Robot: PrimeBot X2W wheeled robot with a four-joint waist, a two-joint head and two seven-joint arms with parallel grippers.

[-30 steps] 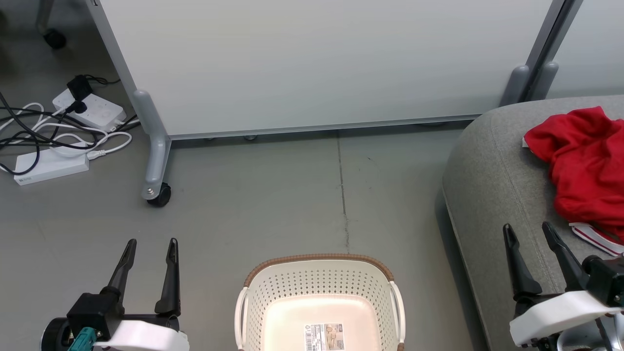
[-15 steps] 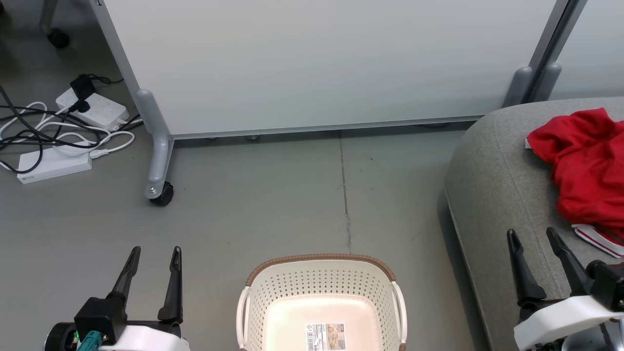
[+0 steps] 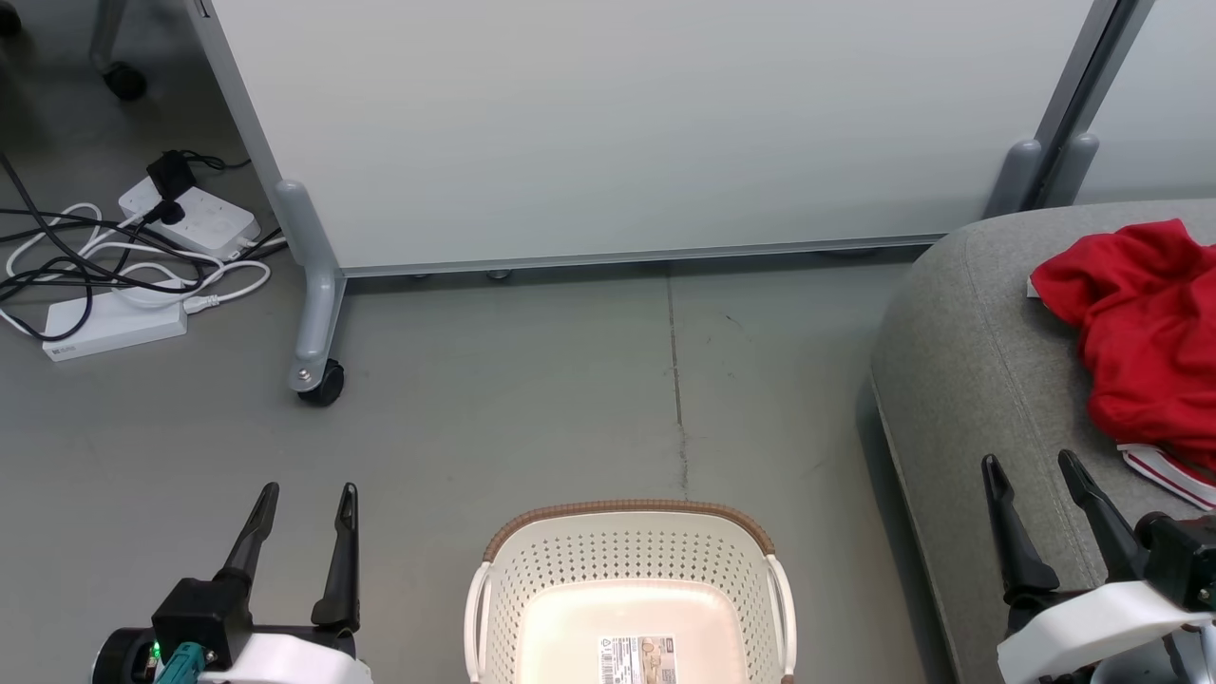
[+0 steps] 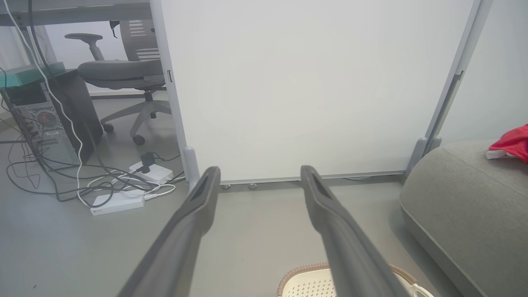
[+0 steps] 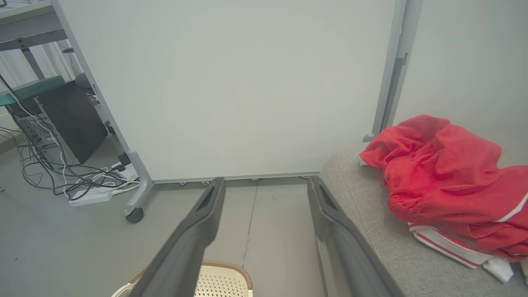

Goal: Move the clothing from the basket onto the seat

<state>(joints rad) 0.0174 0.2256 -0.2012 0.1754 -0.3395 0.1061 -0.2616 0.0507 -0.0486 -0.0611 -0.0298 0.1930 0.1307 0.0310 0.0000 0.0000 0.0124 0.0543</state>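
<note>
The red clothing (image 3: 1154, 342) with white trim lies bunched on the grey seat (image 3: 959, 380) at the right; it also shows as clothing (image 5: 445, 189) on the seat (image 5: 371, 222) and as a red corner of clothing (image 4: 513, 142). The white basket (image 3: 627, 560) with its brown rim stands on the floor at the bottom centre, its inside bare but for a label. My left gripper (image 3: 309, 494) is open over the floor left of the basket. My right gripper (image 3: 1031, 465) is open above the seat's front edge, nothing between its fingers.
A white wheeled partition (image 3: 617, 133) stands behind the basket, its caster foot (image 3: 318, 380) on the left. Power strips and tangled cables (image 3: 123, 256) lie on the floor at far left. An office chair (image 4: 119, 74) and a computer tower (image 4: 45, 123) stand beyond.
The whole head view has shifted slightly, so the camera moved. Both grippers stay open and hold their places beside the basket.
</note>
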